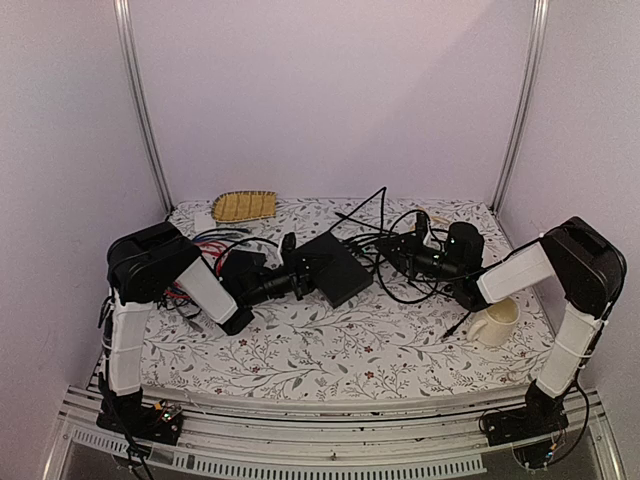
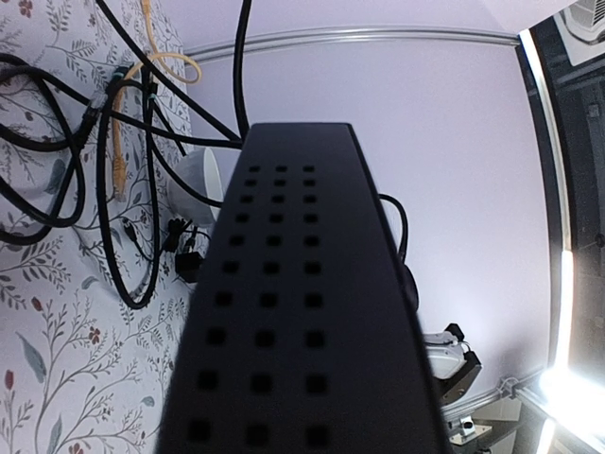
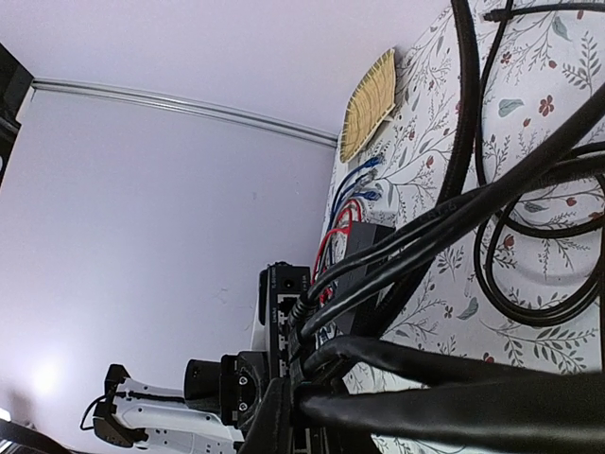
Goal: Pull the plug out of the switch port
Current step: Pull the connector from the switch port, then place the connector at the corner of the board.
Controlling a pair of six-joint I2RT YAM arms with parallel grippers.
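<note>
The switch (image 1: 335, 268) is a flat black box in the middle of the flowered table. My left gripper (image 1: 292, 277) is shut on its left end. In the left wrist view the switch's vented face (image 2: 293, 303) fills the middle of the frame and hides the fingers. The right wrist view shows the switch's port edge (image 3: 282, 312) with black plugs (image 3: 301, 312) seated in the sockets and black cables (image 3: 444, 227) running back from them. My right gripper (image 1: 402, 250) is to the right of the switch among those cables, shut on a thick black cable (image 3: 454, 416).
Loops of black cable (image 1: 420, 285) lie right of the switch. A cream mug (image 1: 497, 322) stands near the right arm. Red and blue wires (image 1: 205, 245) lead to a second dark box (image 1: 240, 268) on the left. A woven yellow mat (image 1: 245, 205) lies at the back.
</note>
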